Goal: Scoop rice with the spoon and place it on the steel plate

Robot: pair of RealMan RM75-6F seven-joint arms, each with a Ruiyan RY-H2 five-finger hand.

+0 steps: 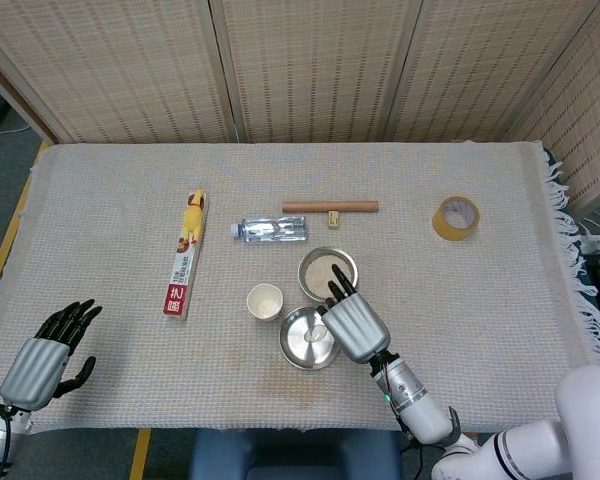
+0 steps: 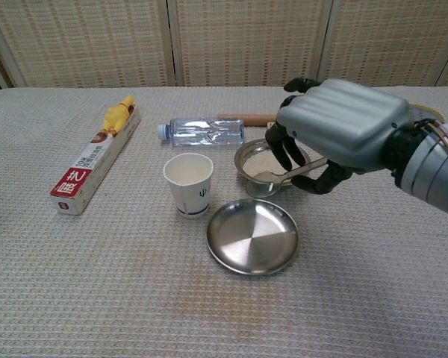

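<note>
My right hand [image 2: 343, 130] holds a metal spoon [image 2: 284, 175] by its handle, fingers curled round it. The spoon's bowl hangs at the near rim of the steel rice bowl [image 2: 245, 153], just beyond the steel plate [image 2: 252, 235]. In the head view the right hand [image 1: 352, 325] covers the plate's right side, and the spoon [image 1: 318, 333] shows over the steel plate [image 1: 302, 350], with the rice bowl [image 1: 327, 272] behind it. I cannot tell whether the spoon carries rice. My left hand [image 1: 45, 360] hovers at the near left table edge, fingers spread and holding nothing.
A white paper cup [image 2: 189, 183] stands left of the plate. Behind lie a water bottle [image 2: 205, 130], a wooden rolling pin [image 1: 330, 207] and a red-and-white box with a yellow figure [image 2: 97, 160]. A tape roll [image 1: 455, 217] sits far right.
</note>
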